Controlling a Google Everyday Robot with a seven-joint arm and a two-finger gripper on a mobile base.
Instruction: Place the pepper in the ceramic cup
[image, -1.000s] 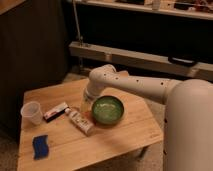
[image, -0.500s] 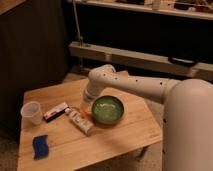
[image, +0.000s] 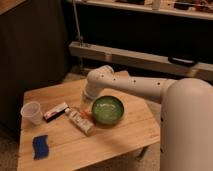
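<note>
The pepper (image: 86, 115), judged light and slippery, is best taken at mid-length; the gripper (image: 86, 104) is seen close over it, its state cannot be told

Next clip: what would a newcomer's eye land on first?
The big white robot arm reaching in from the right, its gripper low over the wooden table's middle, just left of the green bowl. Next, the whitish cup at the table's left edge and the blue sponge near the front-left corner.
</note>
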